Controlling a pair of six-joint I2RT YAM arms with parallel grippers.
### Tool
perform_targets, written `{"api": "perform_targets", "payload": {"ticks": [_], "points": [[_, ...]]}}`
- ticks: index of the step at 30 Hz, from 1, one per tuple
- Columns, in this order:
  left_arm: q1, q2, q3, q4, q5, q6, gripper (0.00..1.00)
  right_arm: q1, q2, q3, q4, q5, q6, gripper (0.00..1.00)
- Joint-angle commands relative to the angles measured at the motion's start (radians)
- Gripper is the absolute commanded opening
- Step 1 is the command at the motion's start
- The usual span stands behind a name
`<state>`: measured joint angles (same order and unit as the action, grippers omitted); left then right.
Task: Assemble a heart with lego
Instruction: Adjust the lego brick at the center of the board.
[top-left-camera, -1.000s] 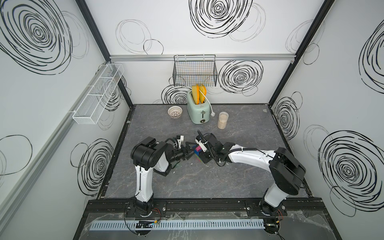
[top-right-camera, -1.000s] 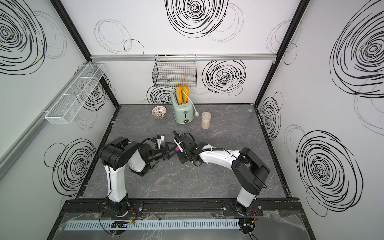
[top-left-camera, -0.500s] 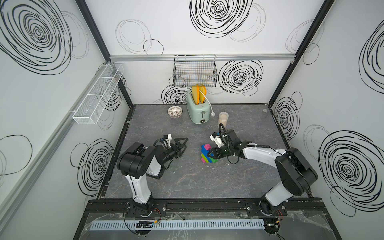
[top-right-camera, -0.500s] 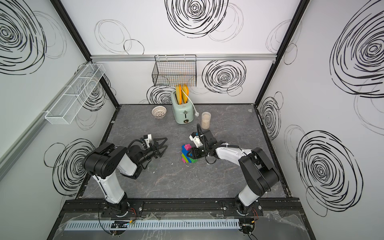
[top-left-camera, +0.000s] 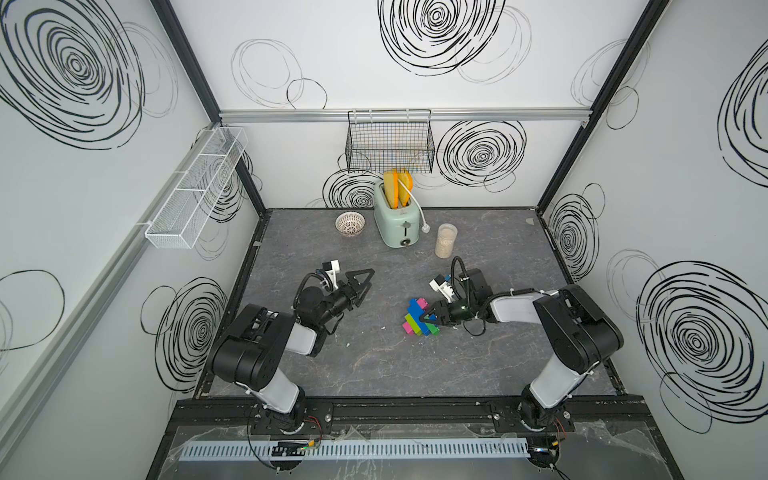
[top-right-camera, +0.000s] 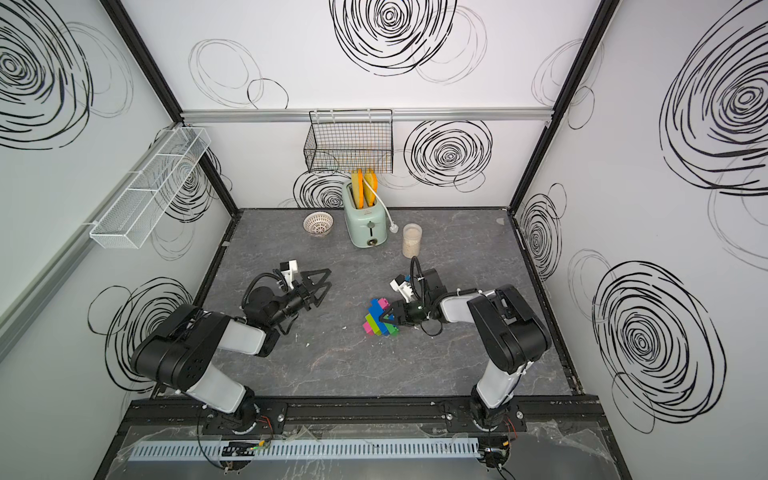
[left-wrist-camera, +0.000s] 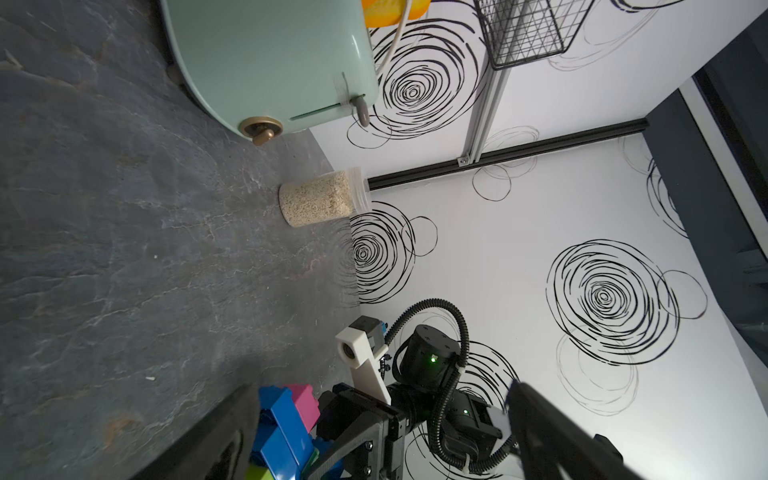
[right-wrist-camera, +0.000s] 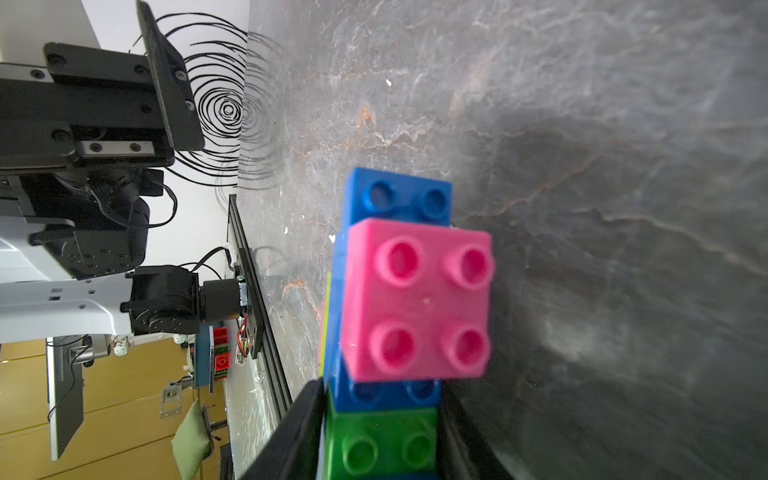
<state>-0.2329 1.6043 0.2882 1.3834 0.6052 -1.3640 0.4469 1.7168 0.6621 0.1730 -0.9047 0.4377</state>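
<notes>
caution: drag or split

pull the right gripper (top-left-camera: 428, 319) back askew and the heart (top-left-camera: 414, 316) may drag or split: the jaws flank its green brick (right-wrist-camera: 380, 444), and you cannot tell whether they grip. the heart lies on the table (top-left-camera: 374, 365), well in front of the toaster (top-left-camera: 397, 220). the left gripper (top-left-camera: 371, 279) stands open.

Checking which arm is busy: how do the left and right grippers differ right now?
The left gripper gapes wide and empty; the right gripper has narrow jaws flanking the green brick of the heart, grip unclear. The left gripper hangs apart from the heart; the right gripper is at it. Both are black and two-fingered.
</notes>
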Motion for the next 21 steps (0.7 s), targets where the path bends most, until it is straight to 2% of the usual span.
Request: {"api": "perform_targets", "payload": {"ticks": [1, 6, 11, 14, 17, 21], "points": [[0.014, -0.024, 0.01, -0.002, 0.01, 0.022, 0.97, -0.01, 0.023, -0.012, 0.034, -0.046, -0.006, 0.52], [0.026, -0.046, 0.007, -0.038, 0.007, 0.026, 0.97, -0.034, 0.033, -0.025, 0.042, -0.062, -0.014, 0.58], [0.039, -0.111, 0.017, -0.175, -0.012, 0.076, 0.97, -0.07, 0.026, -0.036, 0.002, -0.025, -0.041, 0.71], [0.051, -0.176, 0.037, -0.37, -0.06, 0.156, 0.97, -0.081, 0.007, -0.03, -0.064, 0.055, -0.082, 0.75], [0.069, -0.258, 0.079, -0.638, -0.148, 0.271, 0.97, -0.082, -0.015, -0.02, -0.129, 0.146, -0.122, 0.79], [0.101, -0.369, 0.184, -1.045, -0.353, 0.422, 0.97, -0.093, -0.048, -0.027, -0.184, 0.239, -0.162, 0.83]]}}
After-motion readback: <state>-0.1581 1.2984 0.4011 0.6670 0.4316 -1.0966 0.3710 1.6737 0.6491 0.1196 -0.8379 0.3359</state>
